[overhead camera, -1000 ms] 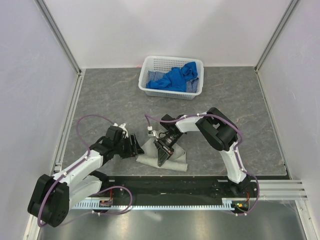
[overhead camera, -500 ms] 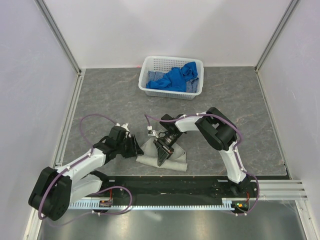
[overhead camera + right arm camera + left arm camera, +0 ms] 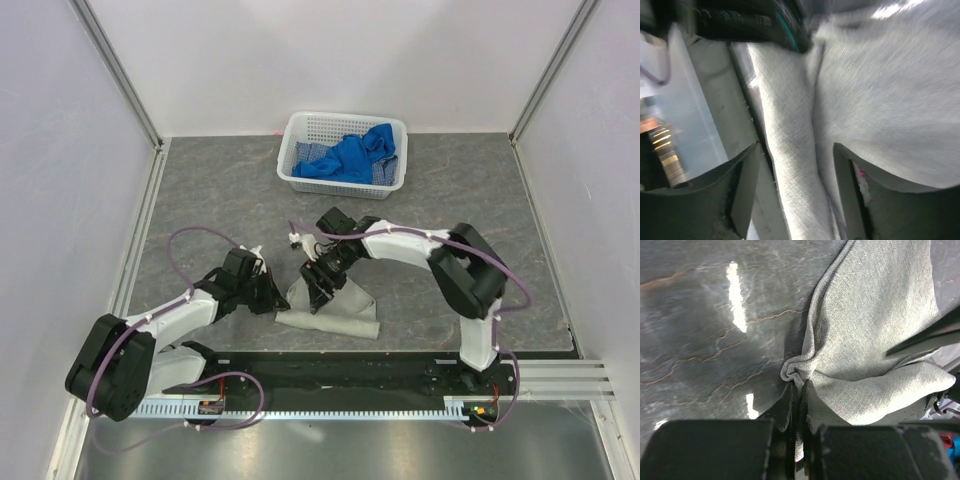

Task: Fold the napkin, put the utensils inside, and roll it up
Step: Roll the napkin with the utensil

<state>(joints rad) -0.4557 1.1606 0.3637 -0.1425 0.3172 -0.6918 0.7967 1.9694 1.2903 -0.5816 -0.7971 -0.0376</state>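
From above, the napkin lies partly rolled on the grey bench, close in front of the arms' bases. The left jaws meet its left edge low against the bench. The right jaws point down onto the cloth's upper left part, just beside the left jaws. Well beyond both stands a white basket with blue cloths in it.

In the left wrist view, the left jaws are clenched on a small bunched fold at the napkin's edge. The cloth puckers right at their tips and spreads away up and to the right of them over the bench. A dark bar crosses the cloth at the far right; I cannot tell what it is.

The right wrist view is blurred. The right jaws stand released and well apart, and a raised ridge of the napkin runs lengthwise between the two fingers. More cloth spreads beyond the right-hand finger. Whether either finger touches the cloth is not clear.
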